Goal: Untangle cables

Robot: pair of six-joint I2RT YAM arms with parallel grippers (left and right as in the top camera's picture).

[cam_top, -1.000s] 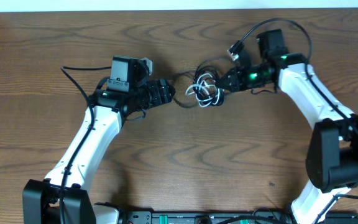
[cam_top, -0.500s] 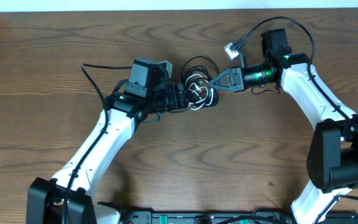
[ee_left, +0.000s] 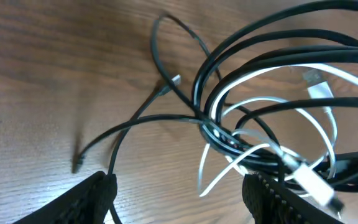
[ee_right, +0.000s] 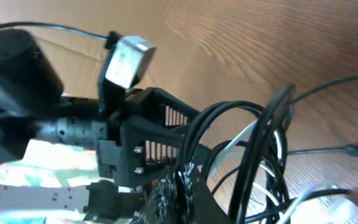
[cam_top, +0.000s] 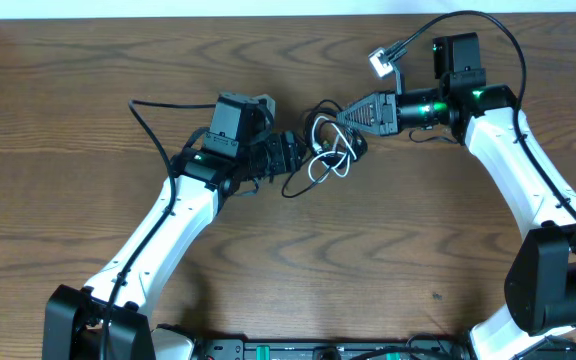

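The cables (cam_top: 326,150) hang as one knot above the upper middle of the wooden surface (cam_top: 388,260), between the two arms. The knot is several thin black loops with a white cable (cam_top: 318,170) threaded through them.

The right tool (cam_top: 340,117) comes in from the right, its fingers pressed together on black strands at the knot's upper right edge. In the right wrist view the right tool (ee_right: 178,186) pinches those strands at its tips. The loops rise straight in front of the lens and cover much of what lies behind. Past them stands the left arm (ee_right: 17,68), close by, with a pale camera box (ee_right: 128,59) on top.

The left tool (cam_top: 296,155) is just beside the knot on its left, fingers spread. Seen from its own wrist, the left tool (ee_left: 179,190) shows both fingertips at the bottom edge, wide apart. The bundle lies ahead of the gap, toward the right finger — whether a strand touches that finger I cannot tell. A white plug (ee_left: 312,182) lies near it. Two black ends trail off to the left above the wood, one with a small bright tip (ee_left: 174,79) and one with a dark tip (ee_left: 78,165).

A thick cord (cam_top: 148,128) loops off the left arm, and another arcs over the right arm and ends at that arm's wrist camera.
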